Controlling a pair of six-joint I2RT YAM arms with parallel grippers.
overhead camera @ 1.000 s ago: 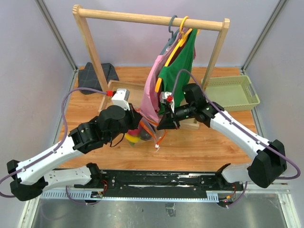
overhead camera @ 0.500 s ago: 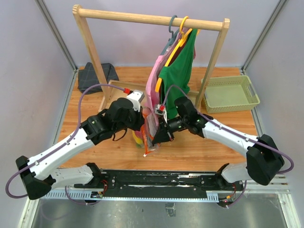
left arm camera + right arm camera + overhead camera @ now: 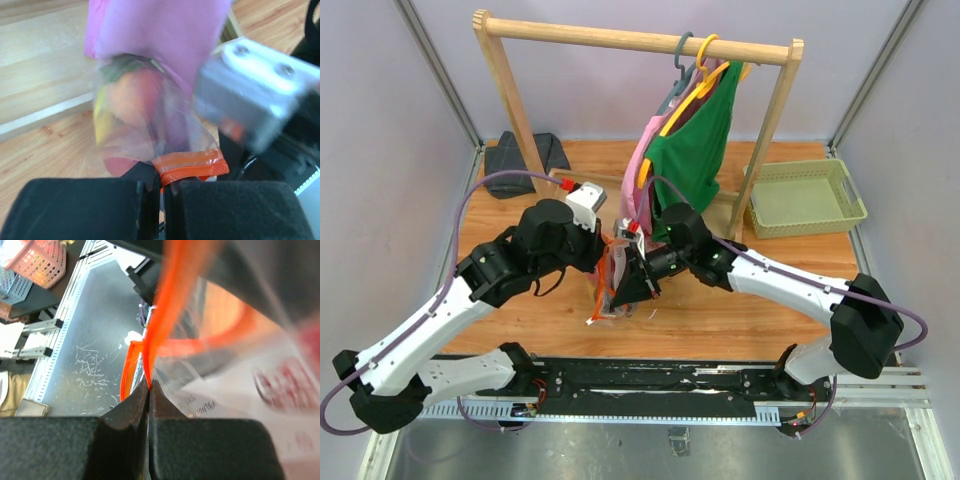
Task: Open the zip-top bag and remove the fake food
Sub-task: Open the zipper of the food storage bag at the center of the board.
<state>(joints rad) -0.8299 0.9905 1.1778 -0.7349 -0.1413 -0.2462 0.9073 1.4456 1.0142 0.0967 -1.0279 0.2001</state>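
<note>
1. We see the zip-top bag [image 3: 609, 290] held btwn both arms over the front middle of the counter [image 3: 750, 305], just in front of the pink garment [image 3: 638, 185].
2. On the left gripper [image 3: 161, 186], the jaws are pressed together on the bag's orange-red zip strip [image 3: 191, 165].
3. On the right gripper [image 3: 150, 387], the jaws pinch the strip too. Two orange bands fan out from that pinch.
4. Inside the bag is the fake food [image 3: 132, 97]: a peach-coloured pc, a yellow one and a red one low down. It's blurred, so we can't tell the rest.
5. A green basket [image 3: 805, 195] sits at the counter's far right, well apart from the bag.
</note>
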